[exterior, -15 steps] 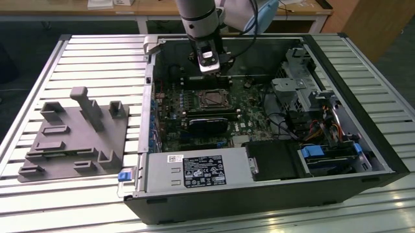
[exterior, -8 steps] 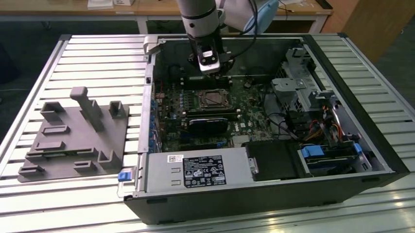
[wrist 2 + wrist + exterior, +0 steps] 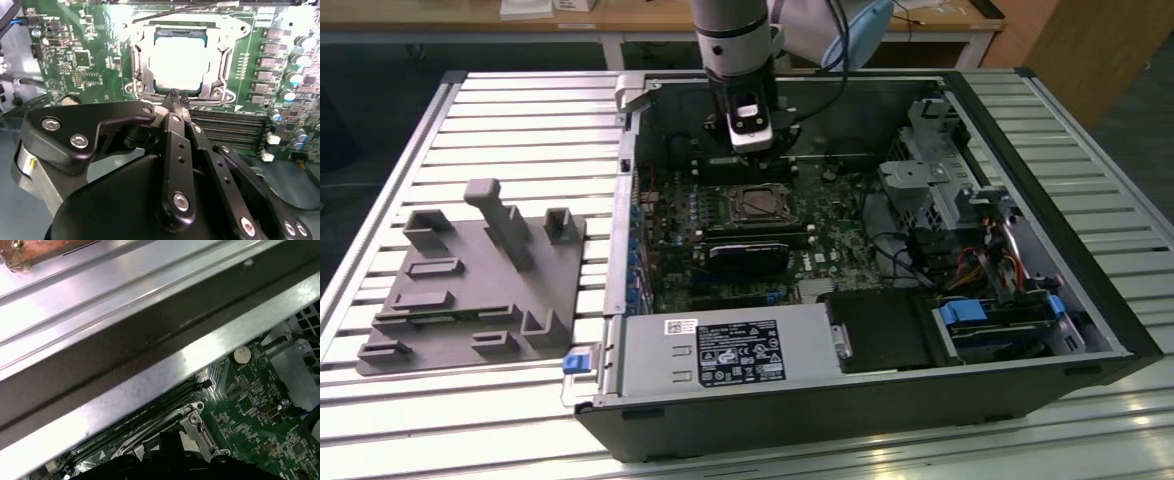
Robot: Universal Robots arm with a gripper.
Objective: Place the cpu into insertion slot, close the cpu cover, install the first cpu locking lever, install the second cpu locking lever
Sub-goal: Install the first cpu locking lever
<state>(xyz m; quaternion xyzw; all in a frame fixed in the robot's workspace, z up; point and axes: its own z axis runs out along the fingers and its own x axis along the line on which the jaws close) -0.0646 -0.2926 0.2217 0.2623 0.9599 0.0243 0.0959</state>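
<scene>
One black claw (image 3: 177, 97), its two slim fingers pressed together with nothing between them, has its tips at the edge of the small square dark socket (image 3: 135, 87) on the side facing the long black memory slots (image 3: 230, 125). The flat square silver-topped chip (image 3: 179, 57) lies in that socket, ringed by the thin silvery metal cover plate (image 3: 220, 62). In the exterior view, the open black computer case (image 3: 1067, 300) rests on the ribbed aluminium table (image 3: 494, 120).
</scene>
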